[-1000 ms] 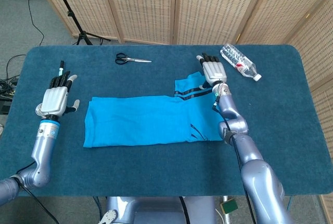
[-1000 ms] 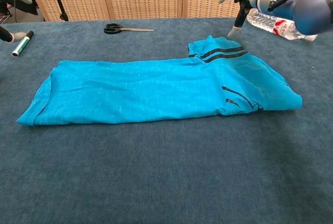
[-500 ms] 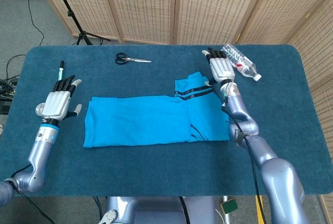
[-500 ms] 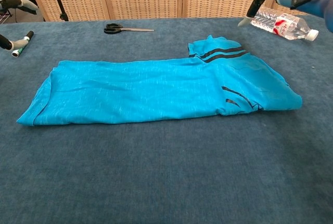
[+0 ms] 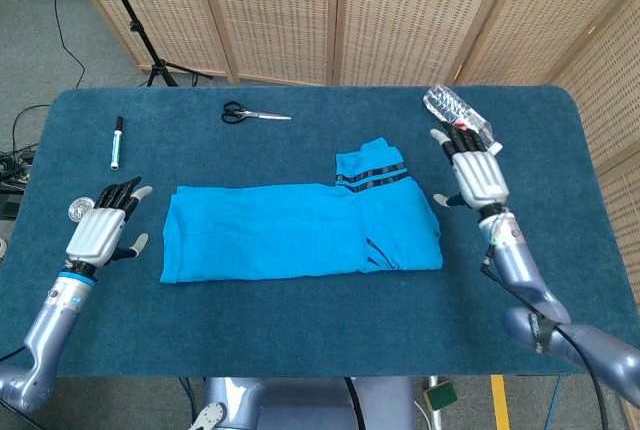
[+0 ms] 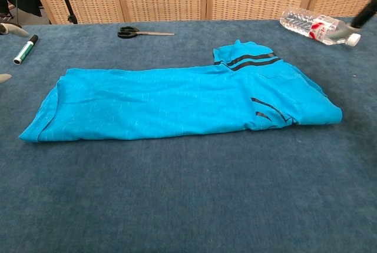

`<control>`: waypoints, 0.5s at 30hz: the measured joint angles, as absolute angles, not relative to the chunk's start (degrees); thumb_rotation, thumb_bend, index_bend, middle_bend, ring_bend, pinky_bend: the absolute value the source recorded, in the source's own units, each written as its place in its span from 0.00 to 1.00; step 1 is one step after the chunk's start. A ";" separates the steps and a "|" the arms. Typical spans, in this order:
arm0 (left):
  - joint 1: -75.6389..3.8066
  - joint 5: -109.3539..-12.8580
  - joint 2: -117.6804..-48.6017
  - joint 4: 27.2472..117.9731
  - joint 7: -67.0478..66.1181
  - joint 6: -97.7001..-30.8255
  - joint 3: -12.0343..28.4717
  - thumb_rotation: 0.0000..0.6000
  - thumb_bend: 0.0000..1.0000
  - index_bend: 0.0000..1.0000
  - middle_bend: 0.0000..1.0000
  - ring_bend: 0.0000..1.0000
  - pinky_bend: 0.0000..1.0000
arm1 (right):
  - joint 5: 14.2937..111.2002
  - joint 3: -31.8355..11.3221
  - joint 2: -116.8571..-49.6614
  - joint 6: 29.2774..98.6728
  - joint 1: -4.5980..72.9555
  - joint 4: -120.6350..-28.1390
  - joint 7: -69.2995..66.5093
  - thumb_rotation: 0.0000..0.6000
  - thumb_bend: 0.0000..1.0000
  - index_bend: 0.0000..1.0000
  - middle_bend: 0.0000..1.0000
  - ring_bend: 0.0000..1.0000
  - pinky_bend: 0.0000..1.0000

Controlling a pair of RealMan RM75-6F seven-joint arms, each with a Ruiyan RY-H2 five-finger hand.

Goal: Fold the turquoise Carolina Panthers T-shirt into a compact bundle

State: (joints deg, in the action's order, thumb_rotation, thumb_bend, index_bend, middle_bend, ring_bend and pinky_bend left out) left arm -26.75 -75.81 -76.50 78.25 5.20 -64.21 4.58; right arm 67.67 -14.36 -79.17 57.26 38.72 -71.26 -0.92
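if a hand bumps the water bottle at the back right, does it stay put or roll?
Likely rolls: the water bottle lies on its side, and its body looks round. It looks clear and maybe near empty, so probably light and easy to shove. The table covering looks like carpet, which may slow it.

T-shirt (image 5: 300,227) mid-table, scissors (image 5: 253,114) behind, marker (image 5: 116,142) far left, bottle (image 5: 458,115) behind right.

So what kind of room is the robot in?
Probably a robot test lab, not a home: wicker folding screens wall off the table, a stand leg and floor cables sit behind.
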 measured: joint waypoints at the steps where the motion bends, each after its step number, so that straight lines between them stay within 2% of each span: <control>1: -26.46 -76.44 -76.46 78.11 5.71 -64.47 4.14 1.00 0.38 0.00 0.00 0.00 0.00 | 67.97 -13.70 -77.83 59.03 37.08 -72.84 -0.47 1.00 0.00 0.00 0.00 0.00 0.00; 7: -24.65 -79.94 -76.48 77.47 7.80 -66.47 1.98 1.00 0.38 0.00 0.00 0.00 0.00 | 71.69 -9.11 -71.86 67.25 28.57 -80.20 -0.75 1.00 0.00 0.00 0.00 0.00 0.00; 15: -22.45 -83.32 -77.62 76.56 9.56 -67.88 -1.27 1.00 0.38 0.00 0.00 0.00 0.00 | 75.52 -5.01 -68.20 77.21 19.09 -85.95 -5.17 1.00 0.00 0.00 0.00 0.00 0.00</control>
State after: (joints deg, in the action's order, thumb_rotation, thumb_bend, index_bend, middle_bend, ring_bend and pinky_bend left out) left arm -22.45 -83.32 -77.62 76.56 9.56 -67.88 -1.27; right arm 75.52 -5.01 -68.20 77.21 19.09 -85.95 -5.17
